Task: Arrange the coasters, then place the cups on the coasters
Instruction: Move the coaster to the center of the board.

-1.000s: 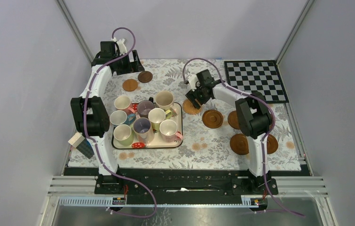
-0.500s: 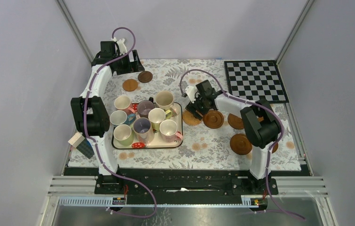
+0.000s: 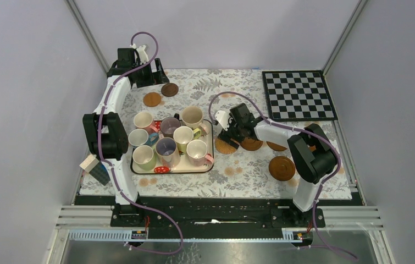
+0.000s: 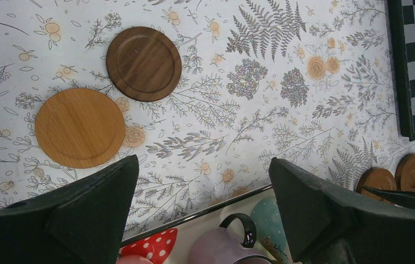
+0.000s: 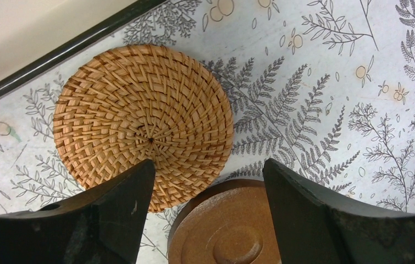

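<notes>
Several cups point(image 3: 183, 136) stand packed together on the strawberry-print tray point(image 3: 172, 171). My right gripper point(image 3: 232, 133) is low over the cloth just right of the tray, jaws open. A ringed brown coaster point(image 5: 224, 228) lies between its fingers, with the woven coaster point(image 5: 142, 126) partly under the left finger point(image 5: 111, 214). More brown coasters point(image 3: 281, 168) lie to the right. My left gripper point(image 3: 144, 77) hangs open and empty at the far left, above a light coaster point(image 4: 79, 127) and a dark coaster point(image 4: 144, 64). A purple cup point(image 4: 232, 247) shows at the bottom of the left wrist view.
A checkerboard mat point(image 3: 298, 94) lies at the far right corner. A small wooden-and-blue block point(image 3: 95, 168) sits at the cloth's left edge by the left arm. The right arm's elbow point(image 3: 315, 157) hangs over the right-hand coasters.
My right gripper has come toward the near edge, and the woven coaster has slid along with it. The ringed brown coaster has shifted slightly. The left arm has not moved.
</notes>
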Controlling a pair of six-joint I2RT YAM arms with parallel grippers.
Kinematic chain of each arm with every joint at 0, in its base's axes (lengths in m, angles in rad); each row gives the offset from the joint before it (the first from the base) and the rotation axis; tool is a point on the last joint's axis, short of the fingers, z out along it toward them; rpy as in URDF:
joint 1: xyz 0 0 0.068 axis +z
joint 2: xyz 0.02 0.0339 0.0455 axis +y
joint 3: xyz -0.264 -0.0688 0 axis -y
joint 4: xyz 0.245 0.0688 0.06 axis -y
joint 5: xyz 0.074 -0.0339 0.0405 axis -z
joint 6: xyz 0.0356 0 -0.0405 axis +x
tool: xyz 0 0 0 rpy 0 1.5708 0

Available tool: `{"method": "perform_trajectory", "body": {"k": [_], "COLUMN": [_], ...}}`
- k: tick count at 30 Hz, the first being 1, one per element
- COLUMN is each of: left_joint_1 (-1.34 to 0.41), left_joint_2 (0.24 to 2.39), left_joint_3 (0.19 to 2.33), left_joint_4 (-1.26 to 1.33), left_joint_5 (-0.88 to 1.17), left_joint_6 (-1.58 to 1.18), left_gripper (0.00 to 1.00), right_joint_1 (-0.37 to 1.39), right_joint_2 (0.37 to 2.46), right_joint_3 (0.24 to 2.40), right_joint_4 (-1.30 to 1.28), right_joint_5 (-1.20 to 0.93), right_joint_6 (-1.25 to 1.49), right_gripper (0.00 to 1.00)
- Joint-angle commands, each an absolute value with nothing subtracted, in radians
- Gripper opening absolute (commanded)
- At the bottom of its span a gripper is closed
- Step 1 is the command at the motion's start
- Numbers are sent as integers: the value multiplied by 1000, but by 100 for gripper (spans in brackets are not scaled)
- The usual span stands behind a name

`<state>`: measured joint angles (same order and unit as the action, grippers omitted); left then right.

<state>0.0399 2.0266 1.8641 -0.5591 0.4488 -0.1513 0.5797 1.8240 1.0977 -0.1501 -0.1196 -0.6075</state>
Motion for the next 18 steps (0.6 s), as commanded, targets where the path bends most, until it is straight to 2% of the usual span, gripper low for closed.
{"method": "perform_trajectory", "body": {"k": [1, 18], "left_joint_1": [40, 38], "left_joint_2": [2012, 2003], "left_joint_3": [1903, 1886], "left_joint_4": [-534, -534], "left_joint_5": [475, 496], "left_joint_6": [-159, -173], "left_gripper": [99, 99], "right_joint_1": [606, 638], "right_joint_2": [1764, 1505], "right_joint_3": [1005, 715], "right_joint_4": [-205, -224], "right_joint_5": [-114, -57], "right_joint_6": [-655, -722], "right_gripper": [81, 85]}}
